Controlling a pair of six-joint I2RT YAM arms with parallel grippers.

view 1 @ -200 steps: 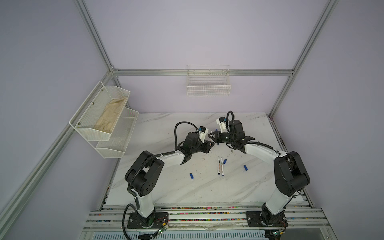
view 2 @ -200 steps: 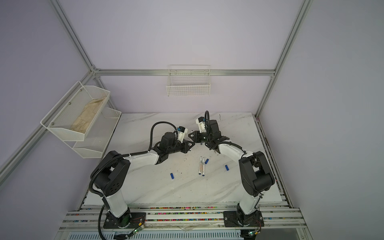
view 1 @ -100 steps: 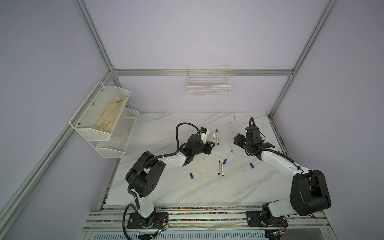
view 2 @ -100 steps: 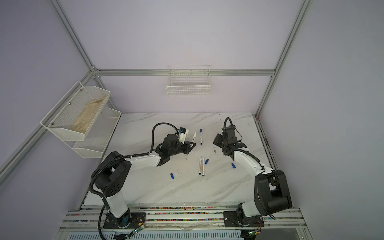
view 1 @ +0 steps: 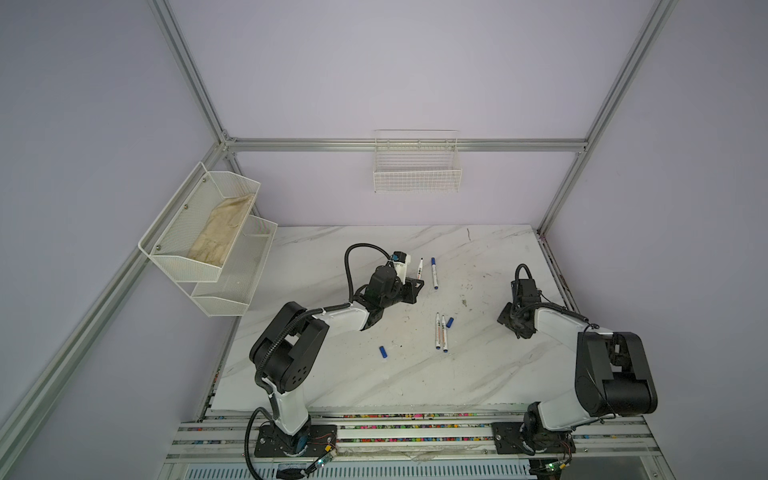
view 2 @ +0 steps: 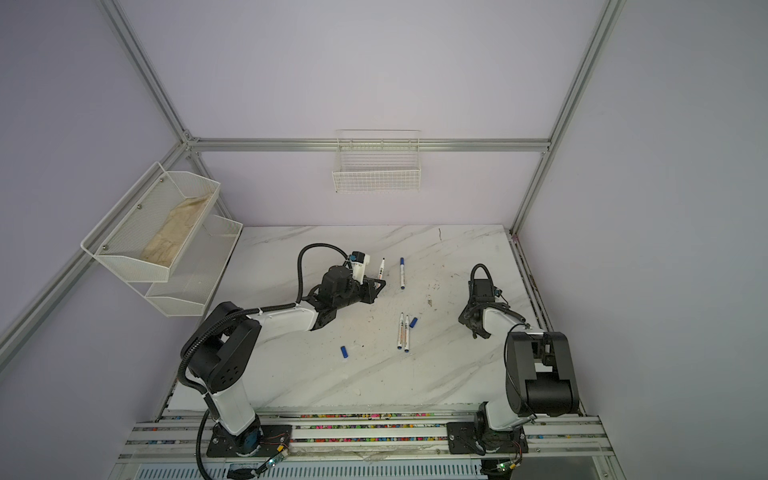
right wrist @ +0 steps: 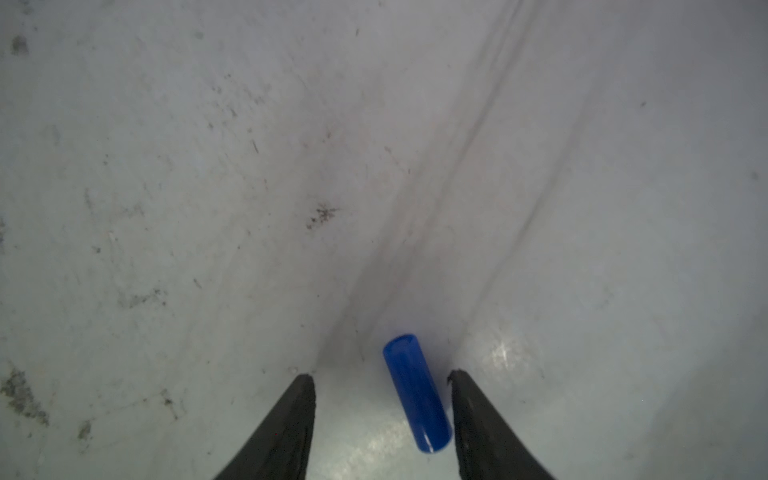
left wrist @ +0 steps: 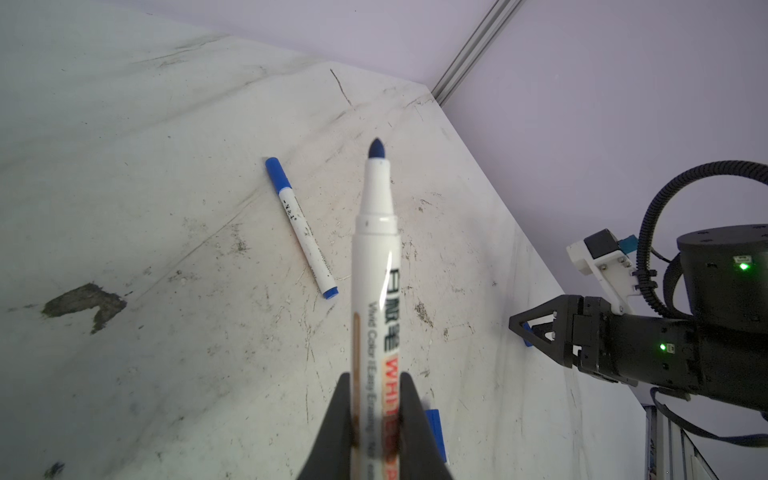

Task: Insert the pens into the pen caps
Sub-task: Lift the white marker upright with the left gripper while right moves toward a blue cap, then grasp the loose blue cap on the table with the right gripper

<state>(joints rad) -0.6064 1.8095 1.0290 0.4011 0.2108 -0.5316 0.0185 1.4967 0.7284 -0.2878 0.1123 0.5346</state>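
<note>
Lab test cell: aluminium frame, lavender walls.

On your white marble-patterned worktop, the pair of slim white marker pens lies side by side near the middle. A short blue plastic cap lies just to the right of the pair's far end. A second blue cap lies apart to the front left. Behind the pair, toward the back, lies a capped white pen. Just left of it, the uncapped white pen sits between the left fingers, tip toward the back wall. Far right, a third blue cap lies between the right fingers, apparently touching neither. A white wire basket hangs on the back wall, and a white two-tier mesh shelf on the left wall.
</note>
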